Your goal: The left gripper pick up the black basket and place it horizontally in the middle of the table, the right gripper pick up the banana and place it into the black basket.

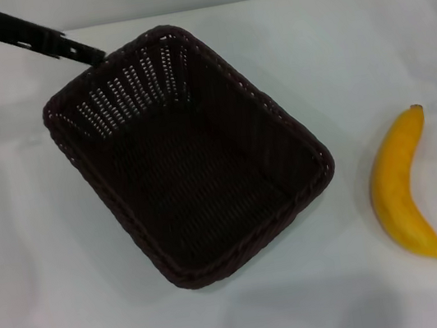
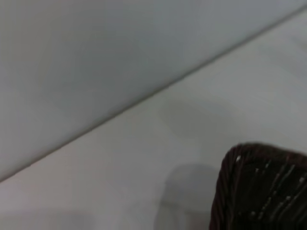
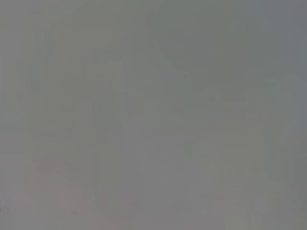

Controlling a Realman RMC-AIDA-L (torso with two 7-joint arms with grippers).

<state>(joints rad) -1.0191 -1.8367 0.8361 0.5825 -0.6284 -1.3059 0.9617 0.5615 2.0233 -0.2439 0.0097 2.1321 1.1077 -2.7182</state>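
My left gripper [image 1: 95, 55] — a black claw on a black arm link reaching in from the far left corner — sits at the far rim of the large dark woven wicker basket [image 1: 188, 156], and I cannot tell whether its fingers are parted or pinched on the braid. The basket lies on the plain white table [image 1: 52, 323] with its long axis running diagonally, so it wants a turn to lie horizontal; there is open room on every side. The curved yellow banana [image 1: 401, 189] rests well apart to the basket's right, stem end away from me. My right gripper is out of sight.
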